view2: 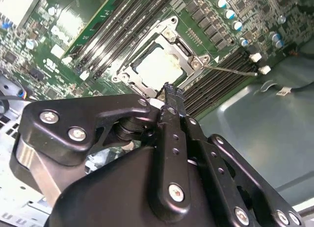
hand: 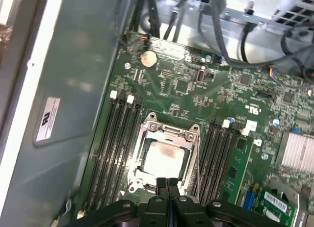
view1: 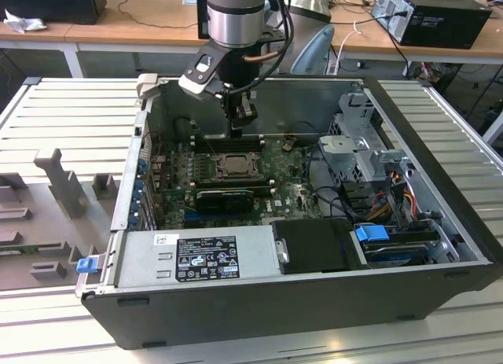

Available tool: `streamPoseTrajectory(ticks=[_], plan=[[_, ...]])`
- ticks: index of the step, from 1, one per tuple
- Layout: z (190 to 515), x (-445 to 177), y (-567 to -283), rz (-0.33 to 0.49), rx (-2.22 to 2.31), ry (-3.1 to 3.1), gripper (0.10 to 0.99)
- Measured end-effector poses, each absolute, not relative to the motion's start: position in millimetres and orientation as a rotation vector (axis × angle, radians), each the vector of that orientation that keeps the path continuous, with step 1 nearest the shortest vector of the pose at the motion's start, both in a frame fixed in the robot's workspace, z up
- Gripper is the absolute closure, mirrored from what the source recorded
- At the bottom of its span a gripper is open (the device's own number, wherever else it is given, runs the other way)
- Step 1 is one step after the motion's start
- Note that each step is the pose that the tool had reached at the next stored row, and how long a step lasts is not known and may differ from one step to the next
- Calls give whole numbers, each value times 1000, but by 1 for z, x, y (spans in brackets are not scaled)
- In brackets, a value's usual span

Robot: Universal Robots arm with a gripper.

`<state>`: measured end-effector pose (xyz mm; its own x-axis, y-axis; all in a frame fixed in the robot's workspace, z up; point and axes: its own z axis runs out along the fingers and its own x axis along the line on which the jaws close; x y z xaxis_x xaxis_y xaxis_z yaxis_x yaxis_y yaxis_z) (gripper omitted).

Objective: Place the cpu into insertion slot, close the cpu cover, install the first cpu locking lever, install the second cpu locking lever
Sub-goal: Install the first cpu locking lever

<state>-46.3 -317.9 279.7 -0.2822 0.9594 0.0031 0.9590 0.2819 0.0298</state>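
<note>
The cpu [hand: 164, 156], a pale square chip, lies flat in the middle of the green motherboard, covering the insertion slot beneath it. The cpu cover [hand: 143, 138], a grey metal frame, lies down around the chip, whose face shows through its window. In the second wrist view the cpu [view2: 158, 67] and the cpu cover [view2: 189, 53] show again, with a thin metal locking lever [view2: 230, 70] sticking out from one corner over the memory slots. My gripper [hand: 167, 184] hangs just above the cover's near edge, its black fingers [view2: 169, 92] shut together on nothing. In the exterior view the gripper [view1: 238, 130] is above the socket.
The open computer case [view1: 440, 222] lies on a slatted table. Long black memory slots [hand: 115, 143] flank the socket on both sides. A black graphics card [view1: 224, 197], a power supply [view1: 196, 258], a drive cage [view1: 357, 148] and loose cables [view1: 393, 199] crowd the case.
</note>
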Motion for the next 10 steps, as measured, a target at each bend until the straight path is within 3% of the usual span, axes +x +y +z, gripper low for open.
streamPoseTrajectory(ticks=[10], plan=[[280, -46, -318, 41, 1802, 2555, 980]])
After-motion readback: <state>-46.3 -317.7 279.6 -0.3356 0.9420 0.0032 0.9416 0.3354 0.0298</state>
